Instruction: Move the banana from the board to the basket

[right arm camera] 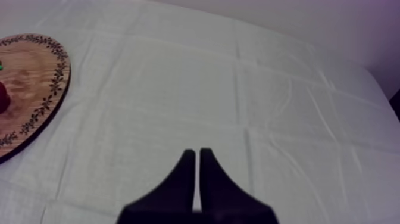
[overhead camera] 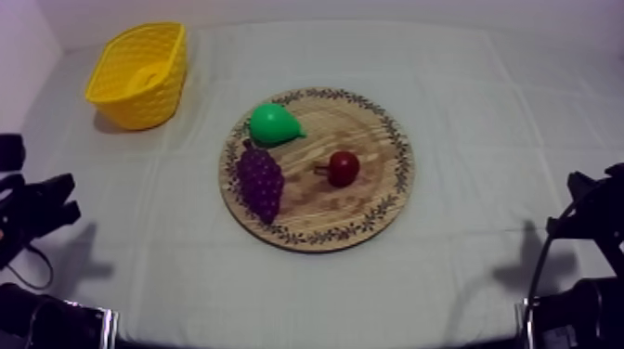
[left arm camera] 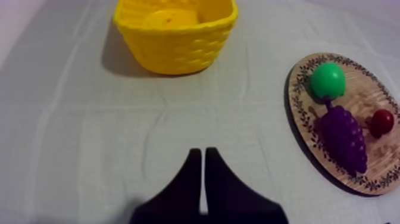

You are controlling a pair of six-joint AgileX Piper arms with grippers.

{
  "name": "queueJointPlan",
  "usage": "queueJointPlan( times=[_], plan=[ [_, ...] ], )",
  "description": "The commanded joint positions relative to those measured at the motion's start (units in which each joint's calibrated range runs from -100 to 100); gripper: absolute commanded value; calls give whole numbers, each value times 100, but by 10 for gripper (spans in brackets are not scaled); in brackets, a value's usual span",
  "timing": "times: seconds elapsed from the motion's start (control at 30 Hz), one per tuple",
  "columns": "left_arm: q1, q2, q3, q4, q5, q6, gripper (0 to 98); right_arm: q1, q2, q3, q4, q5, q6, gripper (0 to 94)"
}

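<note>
The banana (left arm camera: 169, 18) lies inside the yellow basket (left arm camera: 178, 50), which stands at the table's far left (overhead camera: 139, 97); a curve of the banana (overhead camera: 144, 76) shows over the rim. On the round wooden board (overhead camera: 371, 186) rest a green pear (overhead camera: 272, 123), purple grapes (overhead camera: 260, 179) and a small red fruit (overhead camera: 344, 167). My left gripper (left arm camera: 203, 152) is shut on nothing, high over bare cloth well short of the basket, at the table's left edge (overhead camera: 42, 209). My right gripper (right arm camera: 197, 152) is shut and empty too, at the right edge (overhead camera: 585, 209), with the board (right arm camera: 30, 77) off to its side.
Grey-white cloth lies bare between each gripper and the board. The board's rim (left arm camera: 363, 89) with the pear (left arm camera: 328, 80), grapes (left arm camera: 343, 136) and red fruit (left arm camera: 382, 121) sits beside the left gripper's line to the basket.
</note>
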Motion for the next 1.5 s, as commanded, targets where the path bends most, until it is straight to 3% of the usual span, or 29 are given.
queueJointPlan(
  times=[0.0,0.23,0.3,0.4,0.5,1.47],
  plan=[
    [5,-877,265,-26,68,21,1,-1,-2,-3,-1,-2,1,4],
    [7,-1712,668,-68,225,-27,1,-1,-2,-3,-1,-2,3,4],
    [6,-1777,737,-59,104,192,1,-1,-2,-3,-1,-2,2,4],
    [12,-1818,949,-56,-586,635,1,-1,-2,-3,-1,-2,4,4],
    [18,-1832,1035,-56,-915,860,1,-1,-2,-3,-1,-2,2,4],
    [21,-1840,1079,-56,-1085,705,1,-1,-2,-3,-1,-2,1,4]
  ],
)
